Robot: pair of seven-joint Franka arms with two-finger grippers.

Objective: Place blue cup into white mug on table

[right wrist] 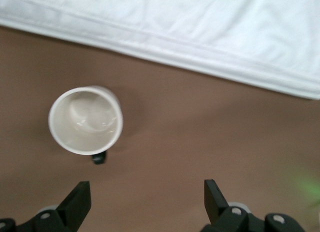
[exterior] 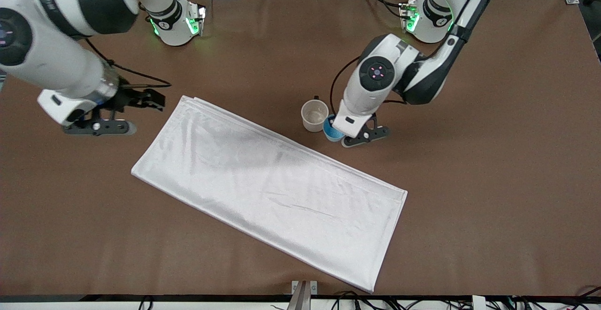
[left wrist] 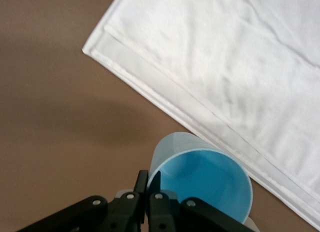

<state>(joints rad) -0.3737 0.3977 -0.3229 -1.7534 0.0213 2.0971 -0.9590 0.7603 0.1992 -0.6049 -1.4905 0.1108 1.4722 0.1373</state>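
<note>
The blue cup (exterior: 332, 130) is close beside the white mug (exterior: 314, 114), just nearer the front camera and toward the left arm's end of the table (exterior: 493, 169). My left gripper (exterior: 335, 125) is shut on the blue cup's rim (left wrist: 200, 184), one finger inside and one outside, and the cup tilts. I cannot tell whether the cup touches the table. The white mug stands upright and empty, its dark handle facing the robots. It also shows in the right wrist view (right wrist: 86, 121). My right gripper (exterior: 151, 99) is open and empty, moving over the table at the right arm's end (right wrist: 147, 192).
A large white folded cloth (exterior: 272, 183) lies slantwise across the middle of the table, nearer the front camera than the mug and cup. Its edge shows in the left wrist view (left wrist: 240, 66) and the right wrist view (right wrist: 200, 21).
</note>
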